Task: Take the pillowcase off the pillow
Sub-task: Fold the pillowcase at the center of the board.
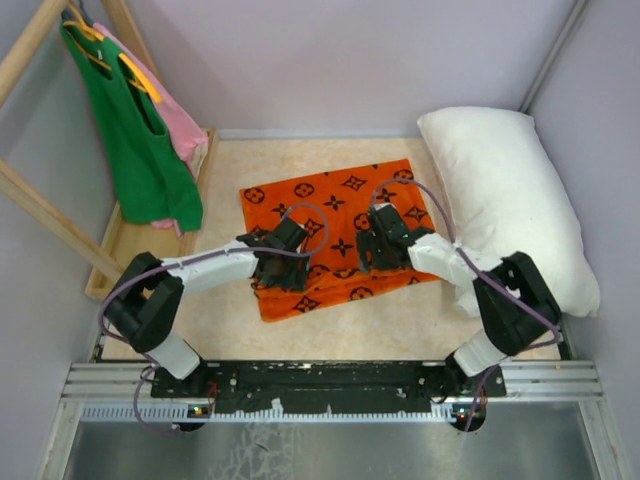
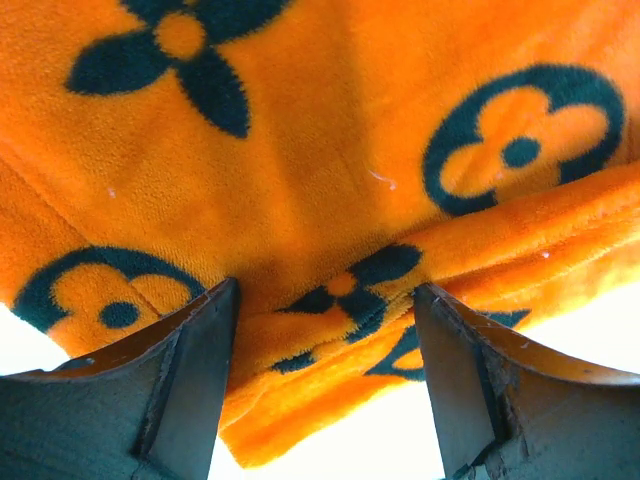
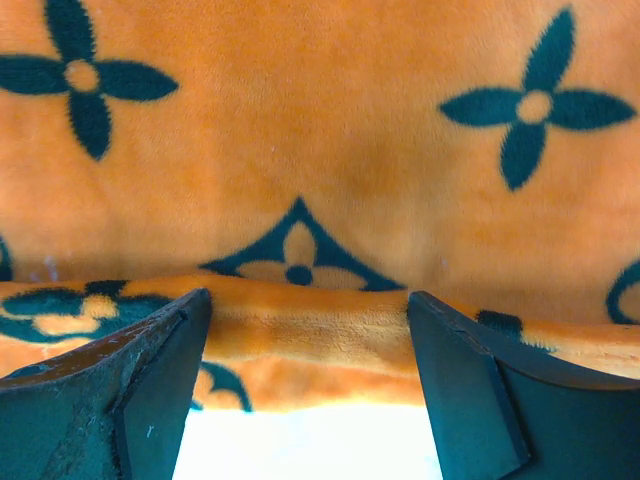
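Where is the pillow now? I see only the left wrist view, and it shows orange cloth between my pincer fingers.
Observer: The pillow lies bare to the right of the pillowcase, fully outside it.
Operator: And what is the state of the right pincer?
Observer: The right pincer is open, low over the near edge of the pillowcase, beside the left pincer.

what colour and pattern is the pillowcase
The pillowcase is orange with black flower, star and circle motifs, clearest in the top external view.
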Robot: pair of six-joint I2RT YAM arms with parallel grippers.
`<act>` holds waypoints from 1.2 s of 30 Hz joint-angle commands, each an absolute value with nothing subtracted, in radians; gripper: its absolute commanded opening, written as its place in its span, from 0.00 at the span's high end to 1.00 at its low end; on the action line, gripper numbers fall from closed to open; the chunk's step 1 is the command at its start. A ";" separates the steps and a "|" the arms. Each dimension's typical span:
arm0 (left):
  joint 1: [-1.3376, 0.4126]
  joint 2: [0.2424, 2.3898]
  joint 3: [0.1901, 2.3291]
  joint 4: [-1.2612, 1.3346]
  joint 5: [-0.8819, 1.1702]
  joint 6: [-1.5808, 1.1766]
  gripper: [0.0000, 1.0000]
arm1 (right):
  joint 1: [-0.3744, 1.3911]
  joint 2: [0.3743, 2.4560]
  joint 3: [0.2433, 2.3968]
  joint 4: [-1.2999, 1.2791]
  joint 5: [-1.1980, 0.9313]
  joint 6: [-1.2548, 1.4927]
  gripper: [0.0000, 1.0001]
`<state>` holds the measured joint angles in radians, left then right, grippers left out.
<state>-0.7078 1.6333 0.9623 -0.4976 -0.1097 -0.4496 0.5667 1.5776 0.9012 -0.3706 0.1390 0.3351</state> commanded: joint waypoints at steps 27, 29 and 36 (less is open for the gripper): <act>-0.624 1.347 0.742 -0.251 0.061 -0.685 0.26 | 0.566 1.390 0.791 -0.322 -0.210 0.433 0.88; -0.619 1.371 0.719 -0.220 0.052 -0.715 0.27 | 0.566 1.368 0.736 -0.318 -0.209 0.435 0.88; -0.592 1.469 0.675 -0.161 -0.007 -0.791 0.26 | 0.558 1.361 0.794 -0.304 -0.197 0.440 0.67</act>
